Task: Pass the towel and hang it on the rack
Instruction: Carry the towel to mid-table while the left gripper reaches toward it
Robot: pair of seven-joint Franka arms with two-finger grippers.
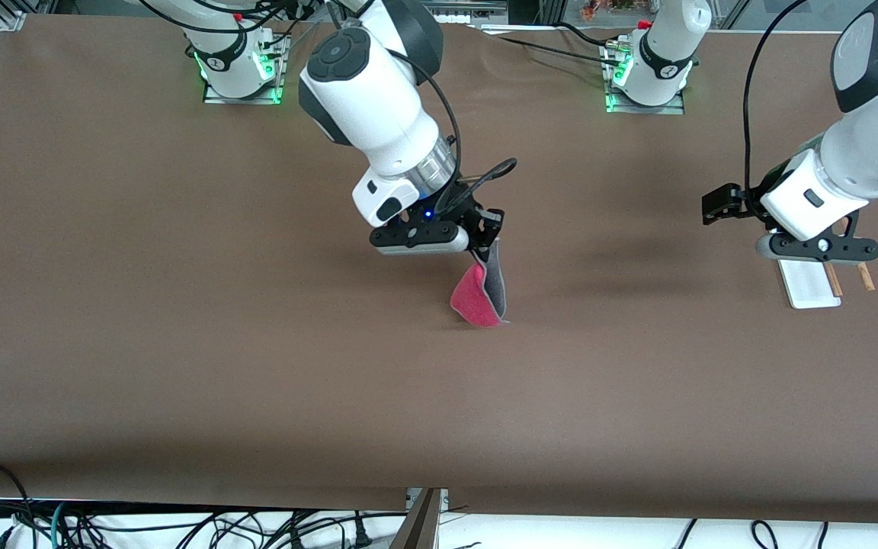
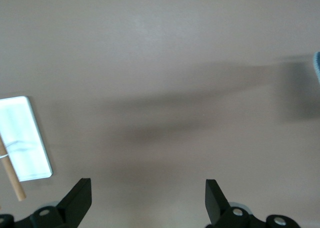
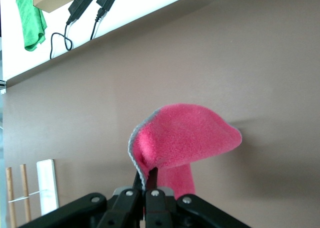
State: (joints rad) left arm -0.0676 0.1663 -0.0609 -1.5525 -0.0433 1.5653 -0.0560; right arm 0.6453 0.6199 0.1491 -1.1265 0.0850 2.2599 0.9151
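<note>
Right gripper fingers pinching towel over table, left gripper fingers spread above rack.

Right arm reaches out from its base to mid-table, wrist angled down; right gripper pinched shut on the towel, which hangs from its fingers. Left arm moves at its own end of the table, left gripper spread wide, holding nothing.
</note>
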